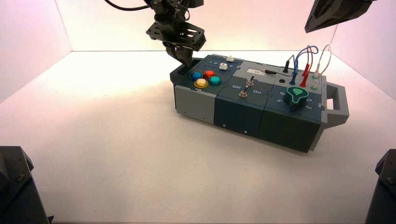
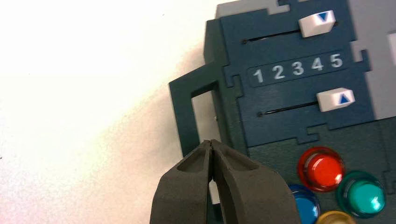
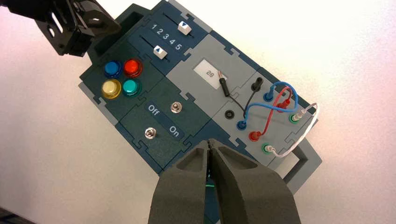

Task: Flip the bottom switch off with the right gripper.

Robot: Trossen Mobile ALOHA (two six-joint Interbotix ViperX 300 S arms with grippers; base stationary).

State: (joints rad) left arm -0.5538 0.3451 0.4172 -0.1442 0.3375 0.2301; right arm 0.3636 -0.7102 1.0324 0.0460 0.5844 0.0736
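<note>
The bottom switch [image 3: 150, 133] is a small silver toggle on the dark teal "Off/On" panel, nearer the box's front edge [image 1: 243, 92]. Its twin [image 3: 175, 108] stands behind it. My right gripper [image 3: 210, 142] is shut and empty, high above the box over the knob end, well clear of both switches. In the high view only a dark part of the right arm [image 1: 334, 14] shows at the top right. My left gripper [image 1: 186, 59] is shut and empty beside the box's left handle [image 2: 181, 109].
Four round buttons [image 3: 122, 78], two white sliders [image 3: 160, 52] by a 1–5 scale, a light grey plate [image 3: 210, 74], plugged wires [image 3: 268, 109] and a green knob [image 1: 296, 95] are on the box. White walls enclose the table.
</note>
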